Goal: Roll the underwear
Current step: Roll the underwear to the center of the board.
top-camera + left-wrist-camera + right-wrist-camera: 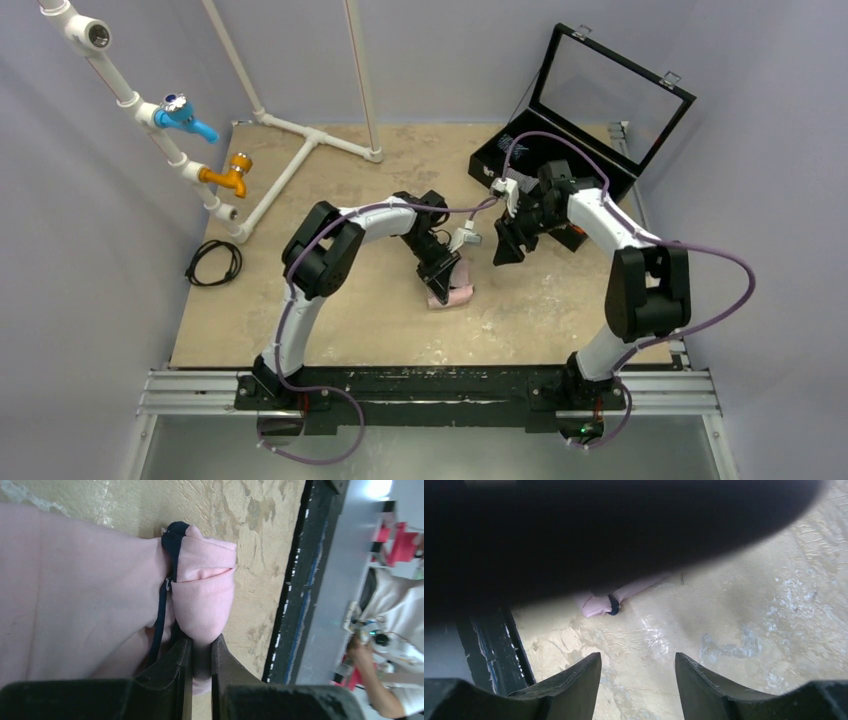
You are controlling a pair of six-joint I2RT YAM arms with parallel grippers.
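The underwear [455,294] is a small pale pink bundle with navy trim, lying on the tan table a little in front of centre. My left gripper [441,277] is down on it. In the left wrist view the underwear [90,590] fills the left side, and a folded lobe edged with navy trim bulges out just beyond the fingers. The left gripper [201,641] is shut on a fold of that pink fabric. My right gripper [506,252] hovers just right of the bundle, apart from it. Its jaws [636,657] stand open over bare table, with the underwear [596,605] further off, partly hidden by a dark blur.
An open black case [560,150] stands at the back right, close behind the right arm. White pipes with a blue tap [185,115] and an orange tap [230,175] run along the back left. A black cable [213,262] lies at the left edge. A dark rail [295,605] borders the table's near side.
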